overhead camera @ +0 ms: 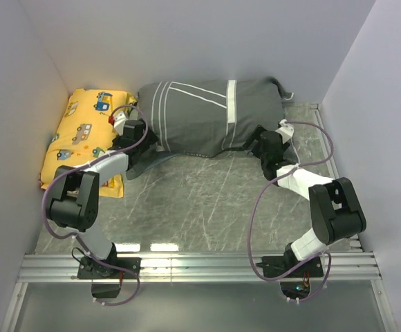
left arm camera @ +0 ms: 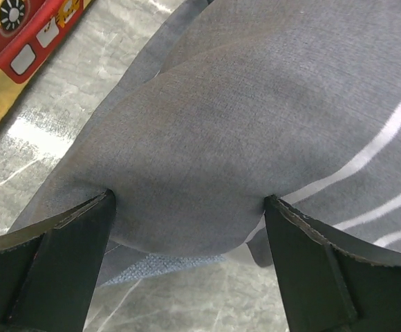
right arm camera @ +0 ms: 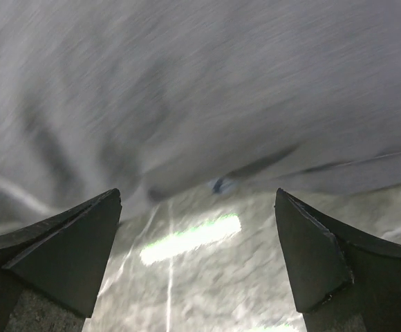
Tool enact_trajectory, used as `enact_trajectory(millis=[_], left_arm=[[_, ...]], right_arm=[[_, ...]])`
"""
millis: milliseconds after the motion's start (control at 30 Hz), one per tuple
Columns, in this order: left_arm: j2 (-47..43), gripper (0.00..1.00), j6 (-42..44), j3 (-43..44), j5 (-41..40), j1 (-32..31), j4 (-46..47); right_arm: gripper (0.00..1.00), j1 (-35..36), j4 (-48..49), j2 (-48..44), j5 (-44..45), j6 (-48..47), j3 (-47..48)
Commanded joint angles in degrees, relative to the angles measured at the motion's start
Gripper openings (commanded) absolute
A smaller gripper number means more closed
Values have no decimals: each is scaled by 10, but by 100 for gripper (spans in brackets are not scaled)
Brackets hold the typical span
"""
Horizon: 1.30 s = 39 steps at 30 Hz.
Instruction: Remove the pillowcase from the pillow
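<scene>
Where it is: the pillowcase (overhead camera: 200, 114) lies across the back of the table (overhead camera: 200, 207), still on. The pillow is hidden inside, so you read it only from the plump shape. The yellow cushion (overhead camera: 83, 131) sits just beside its left end.
How it handles: expect soft, light, limp cloth that bunches and slides over the filling. The stuffed bulk will likely sag and drag rather than lift as one piece. A shallow pinch should catch cloth alone, while a deep one will likely trap the filling too.
Where to take hold: go for loose cloth, not the taut bulge. In the left wrist view a flat flap with a lighter weave lies on the table under the bulge, and it looks like the opening edge, though you cannot be sure.
Left gripper (left arm camera: 190, 199): it is spread wide, holding nothing, with a rounded swell of grey cloth between the fingers touching both tips.
Left arm pose: it reaches forward, low, to the near left end of the case, close to the cushion.
Right gripper (right arm camera: 198, 196): it is also spread wide and holds nothing, with the table below and blurred cloth just ahead of the tips.
Right arm pose: it is folded inward, wrist low at the near right end.
Unclear: a small blue speck shows under the cloth edge in the right wrist view, too blurred to name.
</scene>
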Motion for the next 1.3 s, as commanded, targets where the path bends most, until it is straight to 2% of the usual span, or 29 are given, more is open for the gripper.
enact_trajectory(millis=[0,33,100,200,267,333,367,433,533,567,600,633,767,900,1067,1167,1267], left_arm=[[17,94,14,23,-7,1,19],[20,94,12,23,-10,1,16],[21,94,12,21,-13,2,18],[24,94,13,21,-20,5,18],[30,93,14,24,-23,6,18],[35,89,13,25,-21,10,18],[42,86,13,26,-18,11,19],[48,76,12,32,-14,15,18],[59,36,14,45,-4,17,19],[60,11,16,48,3,17,18],[60,0,16,53,7,17,15],[57,1,16,59,9,16,15],[26,1,20,59,25,13,11],[-43,0,40,51,5,-11,-22],[-202,1,65,39,-30,-50,-117],[-323,1,78,44,-50,-83,-183],[-414,0,81,61,-63,-92,-202]], right_arm=[[99,-12,119,6,36,5,-24],[99,-12,143,8,38,5,-23],[100,-13,132,22,39,7,0],[100,-13,58,58,28,18,55],[99,-14,46,73,31,25,69],[96,-15,29,86,31,35,85],[91,-14,23,91,23,39,92],[85,-14,7,103,19,35,114],[63,-15,-2,108,11,16,135],[30,-16,-4,108,10,14,141],[12,-16,-8,104,9,13,144],[1,-16,-22,102,11,11,148],[0,-16,-47,78,2,-3,155],[0,-14,-86,-12,-25,-23,141],[0,-5,-154,-163,-59,-48,119],[0,8,-228,-304,-78,-53,134],[0,18,-263,-366,-78,-57,162]])
